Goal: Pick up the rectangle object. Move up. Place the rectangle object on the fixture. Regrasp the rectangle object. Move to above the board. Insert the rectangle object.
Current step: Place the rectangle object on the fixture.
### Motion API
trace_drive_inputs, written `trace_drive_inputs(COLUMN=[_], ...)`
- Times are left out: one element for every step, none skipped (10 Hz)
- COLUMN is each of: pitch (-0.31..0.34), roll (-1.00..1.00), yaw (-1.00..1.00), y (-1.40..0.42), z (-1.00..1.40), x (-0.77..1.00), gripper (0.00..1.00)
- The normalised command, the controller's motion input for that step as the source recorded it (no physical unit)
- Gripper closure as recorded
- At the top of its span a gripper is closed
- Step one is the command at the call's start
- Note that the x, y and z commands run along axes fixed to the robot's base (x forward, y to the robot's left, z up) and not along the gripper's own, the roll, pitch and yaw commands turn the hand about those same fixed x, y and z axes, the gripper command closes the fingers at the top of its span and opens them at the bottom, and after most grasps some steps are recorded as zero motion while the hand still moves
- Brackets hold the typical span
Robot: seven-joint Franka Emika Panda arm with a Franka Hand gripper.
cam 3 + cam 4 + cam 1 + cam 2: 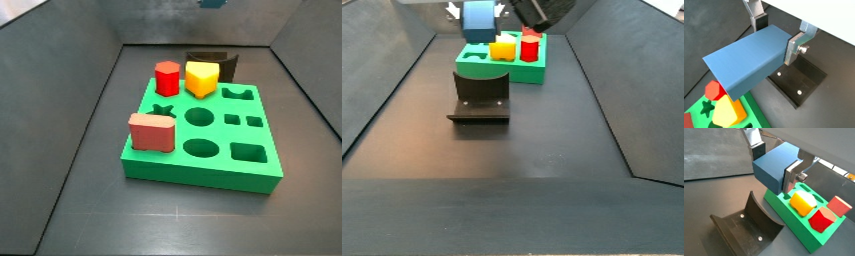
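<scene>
In a wrist view, the hand (777, 37) was clamped on the steel-blue rectangle object (747, 60), its silver fingers (793, 47) pressing opposite faces. Below lay the fixture (801, 80) on the dark floor, with a corner of the green board (751, 117) beside it.

In a wrist view, the rectangle object (774, 165) hung in the hand (774, 159) above the gap between fixture (744, 225) and board (801, 225), which carried a yellow peg (803, 202), a red peg (823, 219) and a salmon-pink block (840, 205).

In a side view, the board (201, 170) showed several empty holes; the hand was barely visible at the frame's top edge.

In a side view, the block (478, 17) hung at upper left, high above the fixture (480, 97). Judging by this, pickup was done; insertion remained.
</scene>
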Motion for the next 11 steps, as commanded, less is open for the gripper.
trace_drive_inputs(pitch=[0.007,-0.003,0.016,0.031,0.057,0.063,0.057,0.051,0.049,0.047,0.036], roll=[-1.0,-1.0,-1.0,-1.0,-1.0,-0.96,-0.8,-0.63,-0.46,-0.27,-0.21], yaw=[-0.1,-0.11,-0.11,-0.11,-0.11,-0.13,-0.12,-0.12,-0.12,-0.11,-0.11], y=[0.06,0.07,0.07,0.07,0.08,0.09,0.1,0.1,0.11,0.11,0.11], z=[-1.0,-1.0,-1.0,-1.0,-1.0,-1.0,-1.0,-1.0,-1.0,-1.0,-1.0], x=[0.1,0.1,0.11,0.12,0.13,0.14,0.15,0.16,0.17,0.18,0.18], gripper=[1.0,1.0,1.0,1.0,1.0,1.0,1.0,1.0,1.0,1.0,1.0])
